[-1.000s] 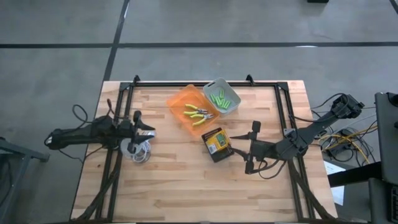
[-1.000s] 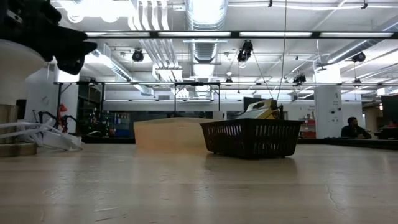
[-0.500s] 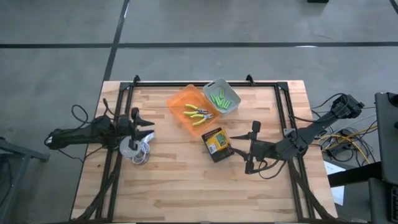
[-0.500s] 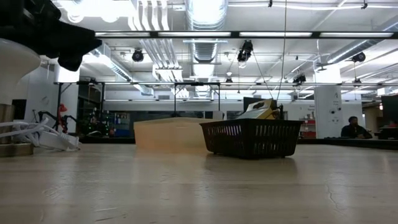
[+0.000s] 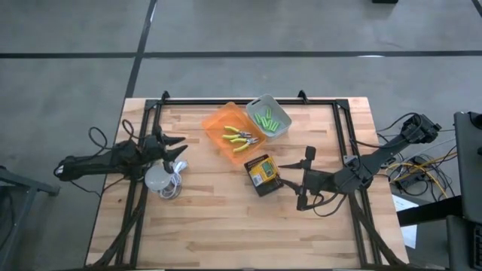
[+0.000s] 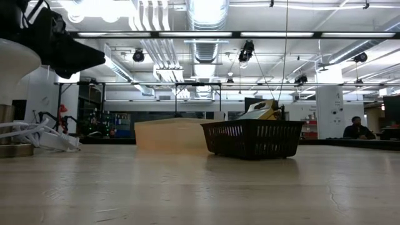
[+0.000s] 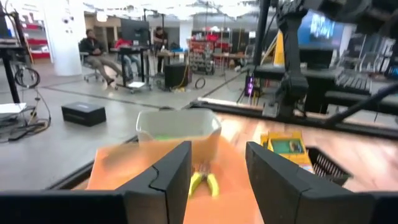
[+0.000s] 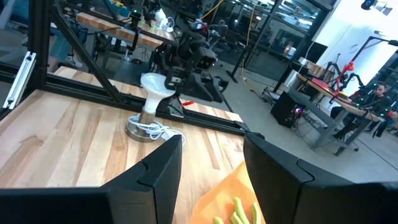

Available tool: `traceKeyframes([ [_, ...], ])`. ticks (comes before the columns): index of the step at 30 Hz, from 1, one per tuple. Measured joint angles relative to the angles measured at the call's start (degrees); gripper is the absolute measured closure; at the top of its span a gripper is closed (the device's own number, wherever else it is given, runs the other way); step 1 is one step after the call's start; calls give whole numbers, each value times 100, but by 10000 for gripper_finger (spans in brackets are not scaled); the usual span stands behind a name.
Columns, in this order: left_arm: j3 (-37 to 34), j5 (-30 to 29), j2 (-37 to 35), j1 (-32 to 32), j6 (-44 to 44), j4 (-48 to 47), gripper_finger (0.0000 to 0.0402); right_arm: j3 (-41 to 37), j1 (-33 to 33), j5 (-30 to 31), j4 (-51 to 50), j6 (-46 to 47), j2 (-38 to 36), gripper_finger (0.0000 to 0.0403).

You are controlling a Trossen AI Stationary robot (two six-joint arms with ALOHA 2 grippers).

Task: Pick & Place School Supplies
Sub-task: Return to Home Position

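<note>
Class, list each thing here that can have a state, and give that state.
Left gripper: open, empty.
Right gripper: open, empty.
Orange bin: holds two yellow-handled pliers.
Grey bin: holds lime-green markers.
Black bin: holds yellow crayon box.
White stand: upright, cable coiled at base.

One orange bin, one grey bin, one black bin; two yellow-handled pliers; several lime-green markers; one visible yellow box.

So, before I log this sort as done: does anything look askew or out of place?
Only slightly: the yellow boxes stick up above the rim of the black basket, tilted rather than flat. Nothing spilled.
</note>
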Motion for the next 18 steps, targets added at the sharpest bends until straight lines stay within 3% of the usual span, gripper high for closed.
traceKeyframes([
  [11,-189,6,68,1,-454,-19,243,0,0,0,2,0,0,234],
  [18,-207,853,76,1,-610,-57,243,0,0,0,2,0,0,234],
])
